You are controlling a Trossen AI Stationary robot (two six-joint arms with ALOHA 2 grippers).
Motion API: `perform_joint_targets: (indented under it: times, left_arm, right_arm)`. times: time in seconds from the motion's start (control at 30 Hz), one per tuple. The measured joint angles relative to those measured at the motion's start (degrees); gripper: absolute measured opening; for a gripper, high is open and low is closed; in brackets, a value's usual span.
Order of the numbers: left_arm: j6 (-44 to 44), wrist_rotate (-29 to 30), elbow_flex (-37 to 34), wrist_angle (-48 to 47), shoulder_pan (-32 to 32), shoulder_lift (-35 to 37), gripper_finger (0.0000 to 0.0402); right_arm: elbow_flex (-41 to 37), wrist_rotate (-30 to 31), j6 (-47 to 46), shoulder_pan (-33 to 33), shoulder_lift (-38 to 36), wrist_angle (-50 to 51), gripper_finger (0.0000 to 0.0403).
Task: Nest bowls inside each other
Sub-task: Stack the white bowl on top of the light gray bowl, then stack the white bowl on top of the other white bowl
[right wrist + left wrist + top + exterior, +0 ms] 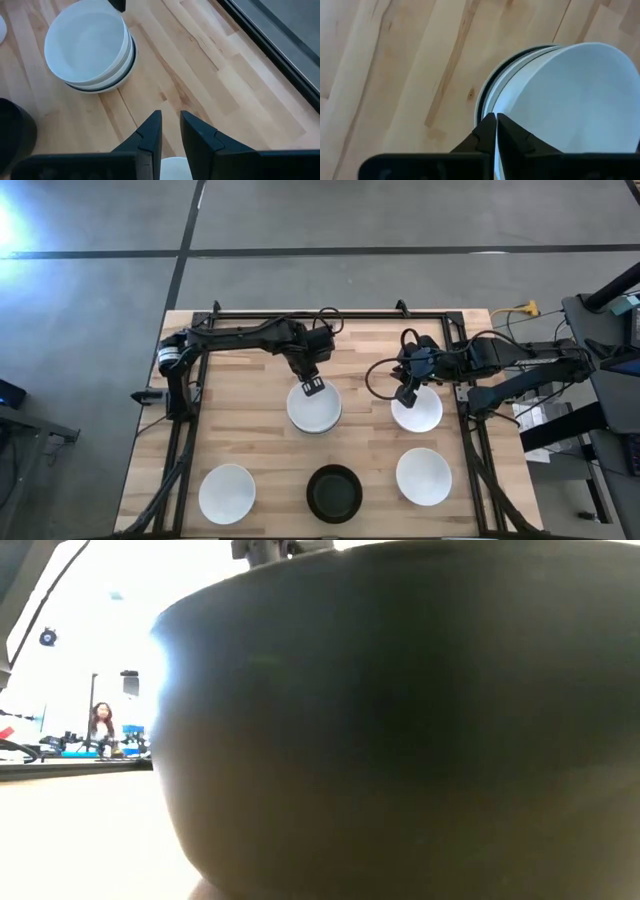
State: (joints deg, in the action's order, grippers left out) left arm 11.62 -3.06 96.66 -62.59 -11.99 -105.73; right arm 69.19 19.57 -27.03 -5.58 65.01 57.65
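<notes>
A stack of nested bowls (314, 410), white ones over a dark one, stands mid-table; the right wrist view shows it too (90, 47). My left gripper (313, 387) is at its far rim, shut and empty. A single white bowl (420, 413) stands to the right. My right gripper (407, 394) hovers at that bowl's far-left rim, narrowly open (170, 122), and a sliver of this bowl (175, 169) shows between its fingers. Near the table's front edge stand a white bowl (227, 493), a black bowl (334, 492) and another white bowl (423, 476). My left gripper is just over the top white bowl's rim (501, 107) on its far side, with nothing between its fingers. The fingers come from above, pointing down. The bowl sits nested in the stack.
The black bowl (400, 720) fills the low view. A dark frame rail (330, 313) runs along the table's far edge, with cables near the right arm (380, 375). Bare wood (250, 430) lies between the stack and the front row. A person (100, 720) shows far off in the room.
</notes>
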Motion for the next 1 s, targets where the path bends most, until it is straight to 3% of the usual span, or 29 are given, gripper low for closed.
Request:
perform_joint_targets:
  times: [0.6, 0.8, 1.0]
  left_arm:
    - [1.6, 0.4, -1.6, 2.0, 0.0, 0.8, 0.0000]
    - [1.6, 6.5, -2.6, 0.1, 0.0, 7.0, 0.0000]
    - [4.4, 7.1, -12.0, 0.1, 0.1, 18.4, 0.0000]
  right_arm:
    - [0.0, 0.0, -0.5, 0.0, 0.0, 0.0, 0.0063]
    - [-0.2, -0.3, -1.8, 0.0, 0.0, 1.4, 0.0063]
    - [-2.9, -2.0, -4.0, 0.0, 0.0, 2.1, 0.0063]
